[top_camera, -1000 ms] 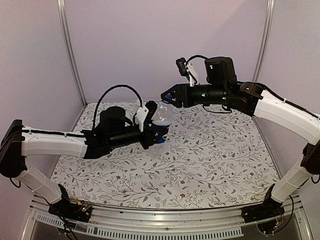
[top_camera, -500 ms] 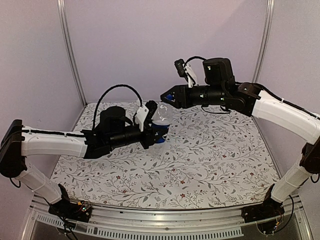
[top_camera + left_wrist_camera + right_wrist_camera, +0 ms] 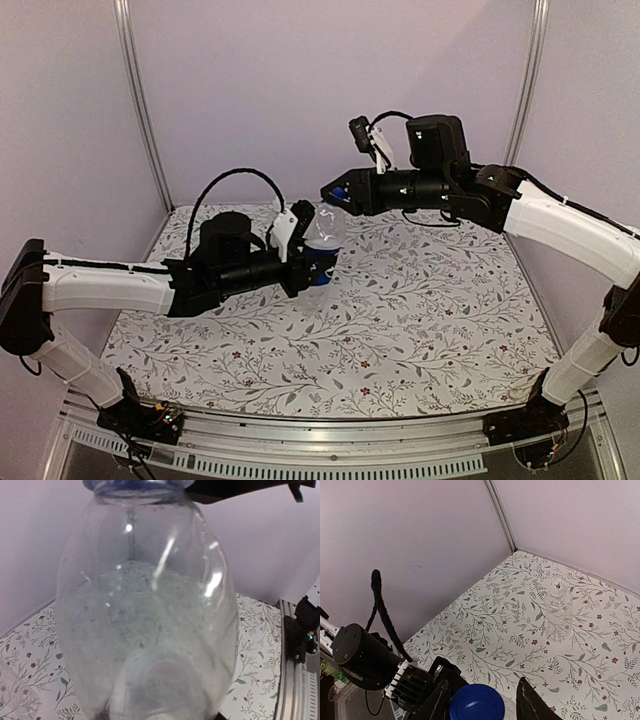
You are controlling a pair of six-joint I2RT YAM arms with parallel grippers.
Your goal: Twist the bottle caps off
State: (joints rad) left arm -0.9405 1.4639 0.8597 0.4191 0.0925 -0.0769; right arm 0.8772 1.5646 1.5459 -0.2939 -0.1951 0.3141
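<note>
My left gripper [image 3: 308, 262] is shut on the clear Pepsi bottle [image 3: 323, 235] and holds it upright above the table. The bottle fills the left wrist view [image 3: 150, 605] and hides my own fingers there. Its bright blue cap [image 3: 476, 703] sits between the two black fingers of my right gripper [image 3: 482, 702]. That gripper [image 3: 328, 196] is open, with a gap showing on the cap's right side. The plain unlabelled bottle [image 3: 558, 612] stands upright on the table with its cap off. It is hidden in the top view.
The floral-patterned table [image 3: 430, 300] is walled at the back and sides by lilac panels [image 3: 300, 90]. The left arm's black cable [image 3: 230, 180] loops above its wrist. The plain bottle stands near the back corner in the right wrist view.
The right gripper has edged very slightly up and left over the cap. The left arm and the Pepsi bottle have not moved.
</note>
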